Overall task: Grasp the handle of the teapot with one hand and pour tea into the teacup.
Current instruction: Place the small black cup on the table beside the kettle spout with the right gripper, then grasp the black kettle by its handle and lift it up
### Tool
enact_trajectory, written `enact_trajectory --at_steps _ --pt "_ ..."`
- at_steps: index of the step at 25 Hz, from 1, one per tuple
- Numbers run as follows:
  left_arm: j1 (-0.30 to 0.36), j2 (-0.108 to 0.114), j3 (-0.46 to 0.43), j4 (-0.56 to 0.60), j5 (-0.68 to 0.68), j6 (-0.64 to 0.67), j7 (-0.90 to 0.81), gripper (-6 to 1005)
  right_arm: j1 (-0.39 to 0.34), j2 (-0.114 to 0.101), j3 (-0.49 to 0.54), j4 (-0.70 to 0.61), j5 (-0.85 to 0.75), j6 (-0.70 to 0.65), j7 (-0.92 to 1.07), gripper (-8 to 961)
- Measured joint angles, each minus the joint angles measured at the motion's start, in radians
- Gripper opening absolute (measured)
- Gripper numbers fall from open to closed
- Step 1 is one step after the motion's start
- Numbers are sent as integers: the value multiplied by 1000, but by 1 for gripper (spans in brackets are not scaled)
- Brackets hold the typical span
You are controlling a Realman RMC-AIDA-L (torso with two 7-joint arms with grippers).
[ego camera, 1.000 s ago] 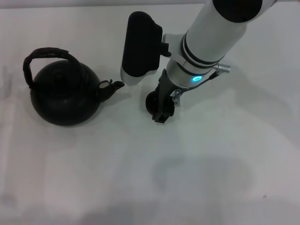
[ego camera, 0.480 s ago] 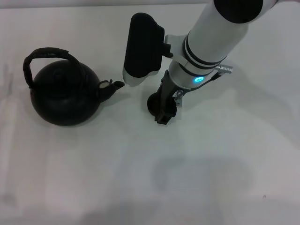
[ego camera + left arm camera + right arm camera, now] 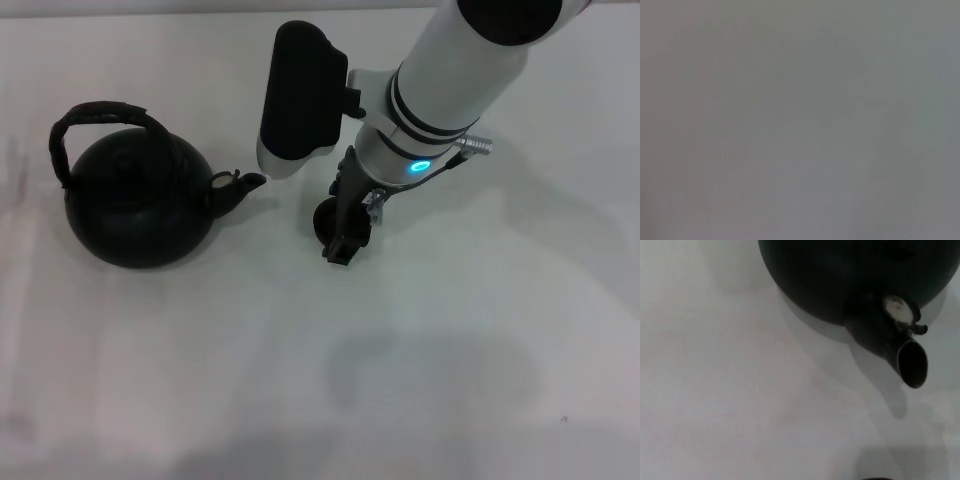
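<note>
The right hand [image 3: 340, 235] sits low over the teacup [image 3: 326, 216] on the white table [image 3: 450, 350]; I cannot tell how wide it is. The teapot [image 3: 135, 205] stands apart on the robot's left, spout toward the cup, handle [image 3: 95, 115] untouched.

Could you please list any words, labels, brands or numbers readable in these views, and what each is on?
None: no readable text in any view.
The teapot, its handle and the teacup are plain and dark.
The right arm's ring light near the right gripper is a glow, not a sign.
</note>
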Motion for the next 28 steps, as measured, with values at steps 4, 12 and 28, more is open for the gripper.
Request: enact_trajectory --at_steps 4,12,28 --pt "0 0 0 0 -1 0 0 724 -18 0 25 -14 0 -4 -4 845" --pt "4 0 0 -5 -2 14 -1 723 -92 0 160 -48 0 -9 -68 843" --pt "18 0 -2 -11 -34 25 -32 725 -350 -14 802 -19 14 17 -354 839"
